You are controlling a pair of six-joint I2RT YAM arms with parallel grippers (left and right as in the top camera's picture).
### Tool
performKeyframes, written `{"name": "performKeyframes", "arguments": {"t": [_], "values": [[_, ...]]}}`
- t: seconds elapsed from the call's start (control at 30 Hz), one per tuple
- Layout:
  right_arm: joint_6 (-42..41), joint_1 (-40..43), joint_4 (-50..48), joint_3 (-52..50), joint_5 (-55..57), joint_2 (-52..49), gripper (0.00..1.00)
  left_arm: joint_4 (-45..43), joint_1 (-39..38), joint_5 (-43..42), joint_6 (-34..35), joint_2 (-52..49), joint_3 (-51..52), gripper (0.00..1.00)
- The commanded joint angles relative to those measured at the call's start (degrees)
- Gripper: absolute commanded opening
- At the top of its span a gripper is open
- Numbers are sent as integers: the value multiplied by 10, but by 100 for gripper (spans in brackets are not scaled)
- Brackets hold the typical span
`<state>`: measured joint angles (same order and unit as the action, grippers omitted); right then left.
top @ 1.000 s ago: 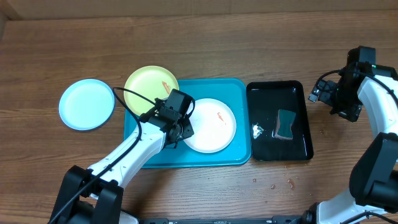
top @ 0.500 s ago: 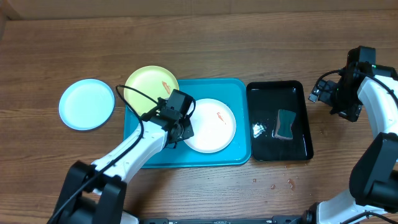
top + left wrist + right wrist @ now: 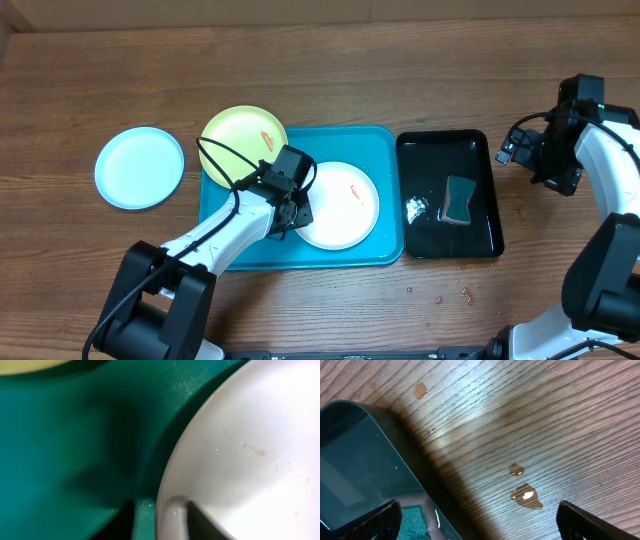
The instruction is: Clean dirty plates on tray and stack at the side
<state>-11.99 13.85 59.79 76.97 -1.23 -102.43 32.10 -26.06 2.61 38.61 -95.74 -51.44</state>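
The white plate [image 3: 345,205] with an orange smear lies on the cyan-blue tray [image 3: 385,145]. My left gripper [image 3: 295,212] is at the plate's left rim. In the left wrist view its jaws [image 3: 160,521] are partly open across the white plate's rim [image 3: 250,460], over the tray floor [image 3: 75,435]. The pale yellow-green plate [image 3: 240,135] with an orange smear overlaps the tray's back left corner; a sliver of it shows in the left wrist view [image 3: 25,364]. The light cyan plate [image 3: 140,167] lies on the table left of the tray. My right gripper [image 3: 520,150] is open and empty [image 3: 480,525] above the table.
A glossy black tray [image 3: 450,150] with water and a green sponge [image 3: 459,198] stands right of the cyan tray; its corner shows in the right wrist view [image 3: 365,460]. Water drops lie on the wood [image 3: 525,494] and in front of the black tray [image 3: 450,295].
The white plate has shifted slightly toward the front of the tray with my left gripper at its rim. The right arm has not moved.
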Motion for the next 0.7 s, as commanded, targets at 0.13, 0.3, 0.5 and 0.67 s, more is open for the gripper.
{"name": "performKeyframes", "arguments": {"t": [0.13,0.3,0.5,0.67], "values": [[-2,1,-2,8,1,7,100,16,4,-12,-10,7,-8,26],[-2,1,-2,8,1,7,100,31,7,-24,-10,7,-19,18],[-2,1,-2,8,1,7,100,37,7,-22,-42,7,-39,34],[-2,1,-2,8,1,7,100,37,7,-22,-41,7,-39,25]]}}
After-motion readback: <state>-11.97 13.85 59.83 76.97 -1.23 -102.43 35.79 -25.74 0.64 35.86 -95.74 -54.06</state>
